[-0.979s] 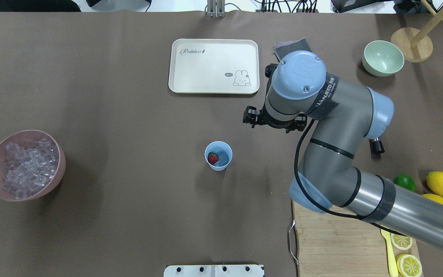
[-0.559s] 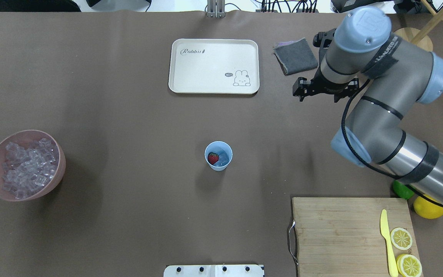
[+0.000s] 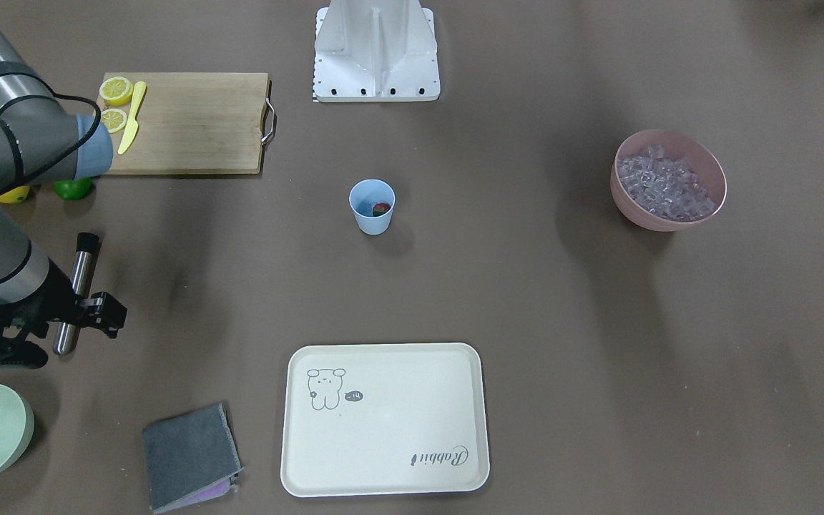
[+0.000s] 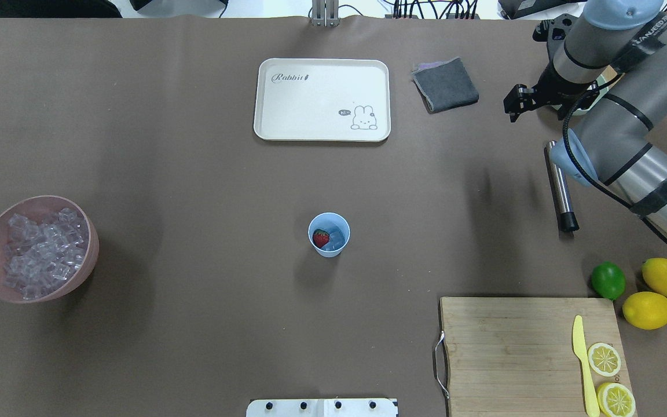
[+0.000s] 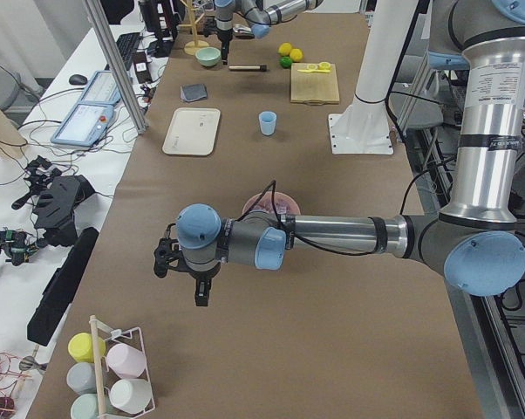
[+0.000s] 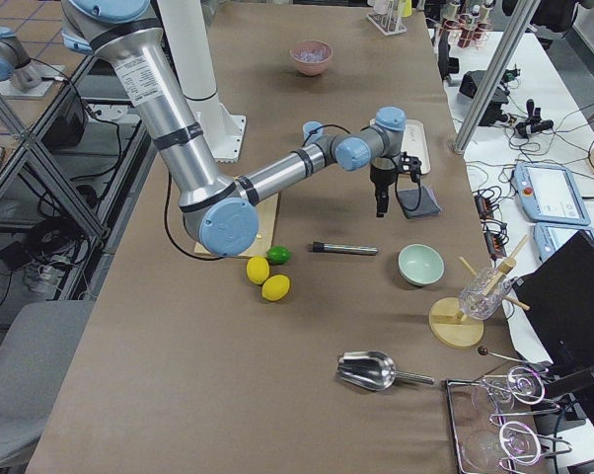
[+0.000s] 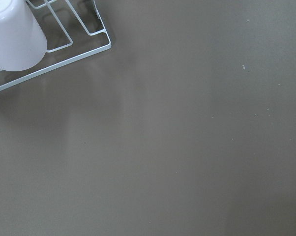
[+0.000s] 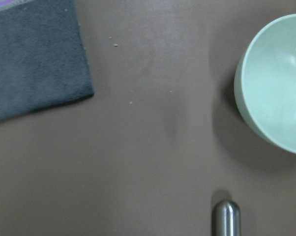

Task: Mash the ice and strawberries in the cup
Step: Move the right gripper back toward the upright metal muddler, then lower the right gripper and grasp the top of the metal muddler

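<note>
Blue cup (image 3: 372, 218) upright at table (image 4: 194, 174) centre; strawberry (image 4: 321, 237), ice (image 4: 337, 236) inside.

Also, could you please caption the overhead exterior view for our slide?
Strawberry and ice sit in the light blue cup mid-table; the right arm hovers by the steel muddler.

Colours on the brown table (image 4: 194, 174)
Light blue cup (image 4: 333, 251) holds a red strawberry (image 4: 321, 237); pink bowl (image 4: 92, 255) of clear ice (image 4: 44, 249); cream tray (image 4: 310, 110) with rabbit drawing.
</note>
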